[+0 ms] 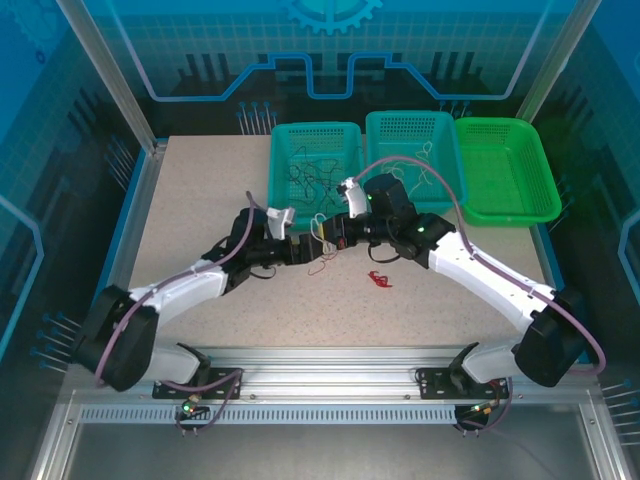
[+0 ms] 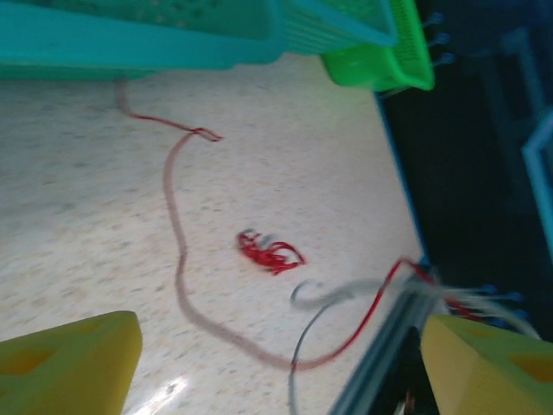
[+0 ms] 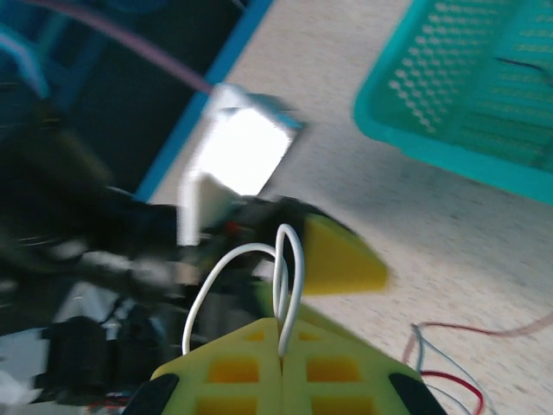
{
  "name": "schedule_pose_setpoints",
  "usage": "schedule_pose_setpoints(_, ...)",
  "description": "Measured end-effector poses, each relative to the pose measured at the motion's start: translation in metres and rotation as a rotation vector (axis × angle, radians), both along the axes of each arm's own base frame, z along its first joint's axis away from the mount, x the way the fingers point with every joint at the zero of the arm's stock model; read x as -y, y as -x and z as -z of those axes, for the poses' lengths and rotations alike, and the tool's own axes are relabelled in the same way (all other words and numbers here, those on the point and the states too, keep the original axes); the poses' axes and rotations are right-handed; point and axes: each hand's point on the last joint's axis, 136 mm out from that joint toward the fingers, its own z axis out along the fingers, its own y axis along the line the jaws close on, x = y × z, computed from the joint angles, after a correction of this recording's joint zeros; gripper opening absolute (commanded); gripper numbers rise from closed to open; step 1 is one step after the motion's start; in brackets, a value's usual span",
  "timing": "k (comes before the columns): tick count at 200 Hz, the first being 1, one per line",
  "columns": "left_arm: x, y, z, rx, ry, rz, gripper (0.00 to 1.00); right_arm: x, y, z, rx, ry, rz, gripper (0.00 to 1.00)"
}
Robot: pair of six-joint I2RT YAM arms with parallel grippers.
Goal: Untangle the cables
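- The left arm (image 1: 190,290) and right arm (image 1: 480,270) reach in from the near edge and meet over the middle of the table (image 1: 200,220).
- Three baskets stand side by side along the far edge: the left teal basket (image 1: 282,140), the middle teal basket (image 1: 372,130) and the green basket (image 1: 540,180).
- The left claw (image 2: 278,341) stands wide, its yellow fingers far apart.
- The right claw (image 3: 281,322) is pressed closed, pinching a loop of white cable (image 3: 226,259).
- Red and white cables (image 1: 321,262) hang in the air beneath the two claws.
- Dark cables (image 1: 312,180) lie in the left teal basket, pale cables (image 1: 425,165) in the middle one.
- A small red bundle (image 1: 379,279) lies alone, right of the claws.
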Motion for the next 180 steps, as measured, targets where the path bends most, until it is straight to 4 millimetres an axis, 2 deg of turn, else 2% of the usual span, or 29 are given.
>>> schedule_pose_setpoints(12, 0.008, -0.005, 0.004, -0.030, 0.037, 0.016, 0.60, -0.008, 0.006, -0.008, -0.001, -0.048, -0.050, 0.00)
schedule_pose_setpoints(38, 0.009, -0.009, 0.019, -0.088, 0.044, -0.007, 0.12, -0.014, 0.010, -0.020, 0.014, -0.098, -0.086, 0.00)
schedule_pose_setpoints(49, 0.007, -0.010, 0.021, -0.095, 0.035, -0.027, 0.00, -0.012, 0.008, -0.023, 0.026, -0.101, -0.074, 0.00)
schedule_pose_setpoints(65, -0.001, -0.010, 0.028, -0.111, -0.012, -0.068, 0.00, -0.005, 0.007, -0.034, 0.062, -0.117, -0.041, 0.00)
schedule_pose_setpoints(85, -0.022, -0.005, 0.050, -0.157, -0.143, -0.140, 0.00, 0.016, 0.003, -0.050, 0.115, -0.146, 0.044, 0.00)
schedule_pose_setpoints(114, -0.050, 0.009, 0.081, -0.222, -0.310, -0.197, 0.00, 0.066, -0.006, -0.072, 0.189, -0.233, 0.242, 0.00)
schedule_pose_setpoints(138, -0.068, 0.022, 0.099, -0.259, -0.387, -0.223, 0.00, 0.101, -0.016, -0.075, 0.206, -0.276, 0.370, 0.00)
schedule_pose_setpoints(148, -0.069, 0.026, 0.101, -0.253, -0.389, -0.216, 0.16, 0.104, -0.018, -0.076, 0.207, -0.277, 0.382, 0.00)
schedule_pose_setpoints(157, -0.066, 0.025, 0.098, -0.221, -0.365, -0.202, 0.37, 0.103, -0.018, -0.075, 0.197, -0.273, 0.374, 0.00)
schedule_pose_setpoints(165, -0.061, 0.025, 0.092, -0.179, -0.328, -0.179, 0.51, 0.099, -0.018, -0.075, 0.187, -0.272, 0.359, 0.00)
schedule_pose_setpoints(173, -0.053, 0.023, 0.083, -0.124, -0.284, -0.146, 0.59, 0.096, -0.019, -0.073, 0.175, -0.272, 0.342, 0.00)
schedule_pose_setpoints(180, -0.047, 0.021, 0.073, -0.072, -0.251, -0.113, 0.63, 0.093, -0.020, -0.071, 0.164, -0.271, 0.331, 0.00)
